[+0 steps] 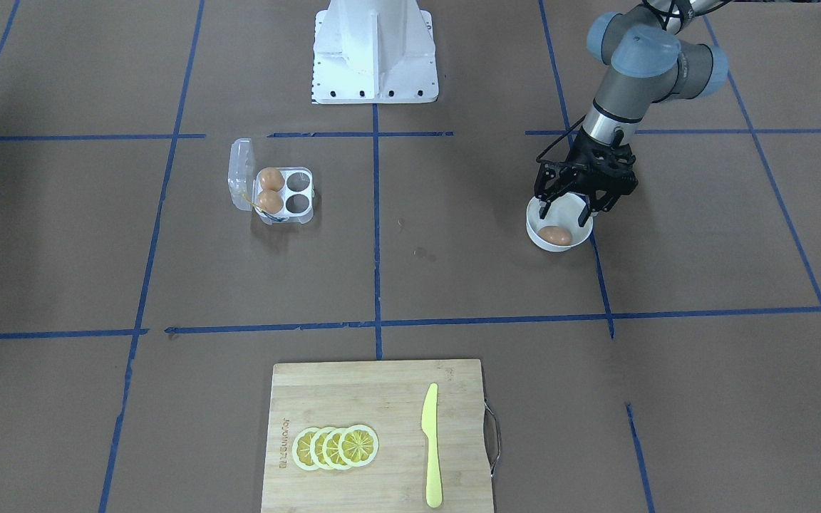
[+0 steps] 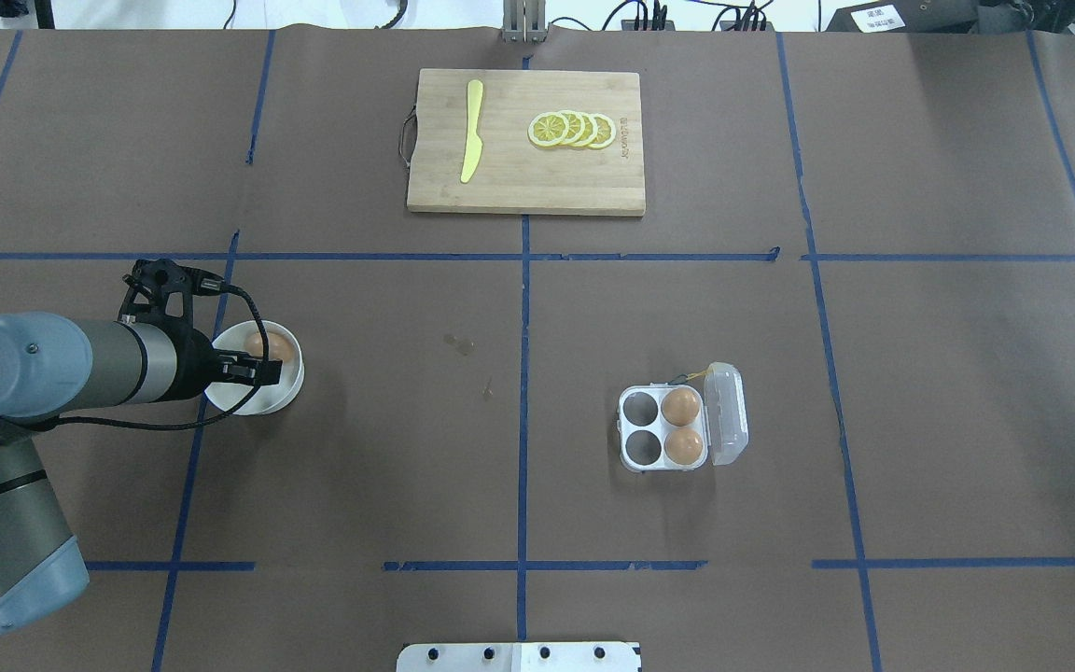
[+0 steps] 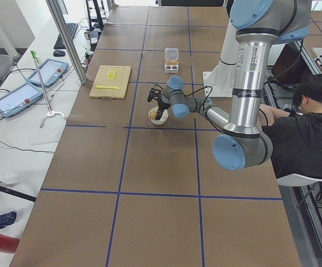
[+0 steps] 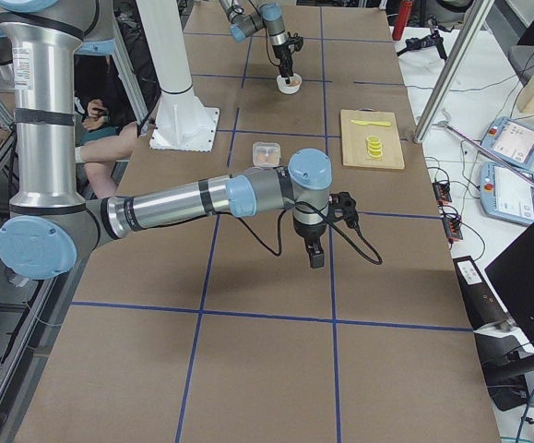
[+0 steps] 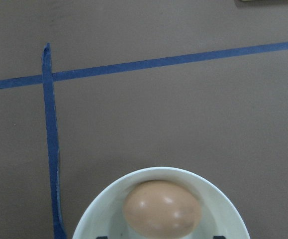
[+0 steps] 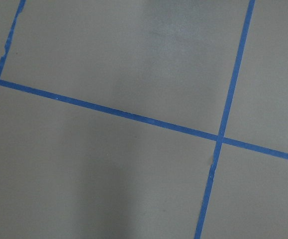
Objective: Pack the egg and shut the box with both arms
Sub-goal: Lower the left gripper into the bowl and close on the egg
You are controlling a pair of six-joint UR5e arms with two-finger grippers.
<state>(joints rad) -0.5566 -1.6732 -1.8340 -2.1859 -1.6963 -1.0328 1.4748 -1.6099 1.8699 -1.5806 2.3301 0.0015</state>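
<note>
- Left gripper (image 1: 565, 211) spread wide, tips inside white bowl (image 1: 535, 237).
- Egg (image 1: 555, 235) smooth, orange-brown, lying sideways in that bowl, just beyond the fingertips.
- Box (image 1: 295, 194) well apart from that gripper, lid open, two matching eggs (image 1: 271, 179) inside.
- Right gripper (image 4: 316, 257): opening impossible to tell.

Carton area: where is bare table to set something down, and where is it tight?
Bare table lies between the carton and the bowl, across the centre tape line, and between the carton and the cutting board. Beyond the carton's open lid, toward the robot's right, is bare. Tight at the bowl, where the left gripper hangs over the egg.
</note>
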